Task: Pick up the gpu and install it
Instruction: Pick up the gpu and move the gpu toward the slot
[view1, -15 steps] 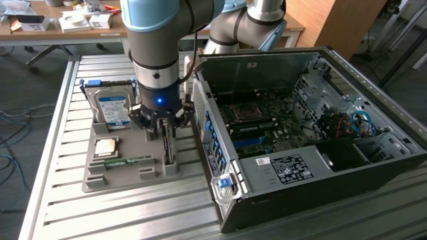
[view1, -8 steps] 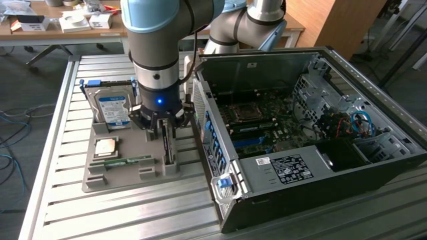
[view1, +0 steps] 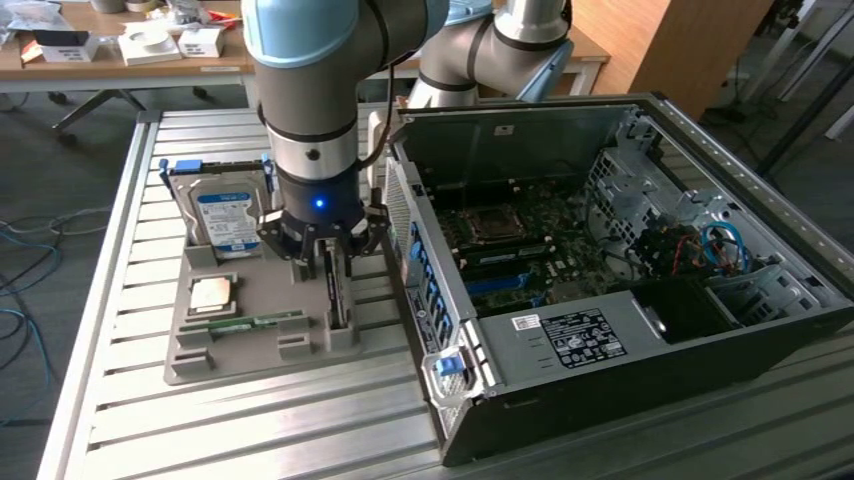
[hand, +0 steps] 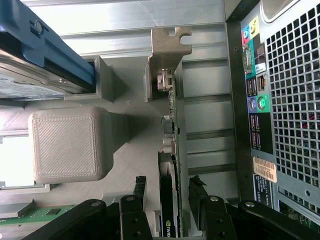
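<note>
Gripper (hand: 167, 184) open, fingers (hand: 140, 192) straddling gpu (hand: 168, 207) with gaps both sides, nothing held. Gpu upright on edge in gray holder (view1: 200, 365), just beside computer case (view1: 627, 335), outside its ported rear wall. Judged best: centre on board's long edge, keep clear of silver bracket (hand: 169, 47), close squarely so card unlikely to cock in holder slot.

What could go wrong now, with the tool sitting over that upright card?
The tool stands open astride the gpu; if it closes off-centre, the thin card may tilt or slip.
The gpu sits in a slot of the tray; a skewed lift might jam it.
The case is close beside; a swing could clip it.
</note>
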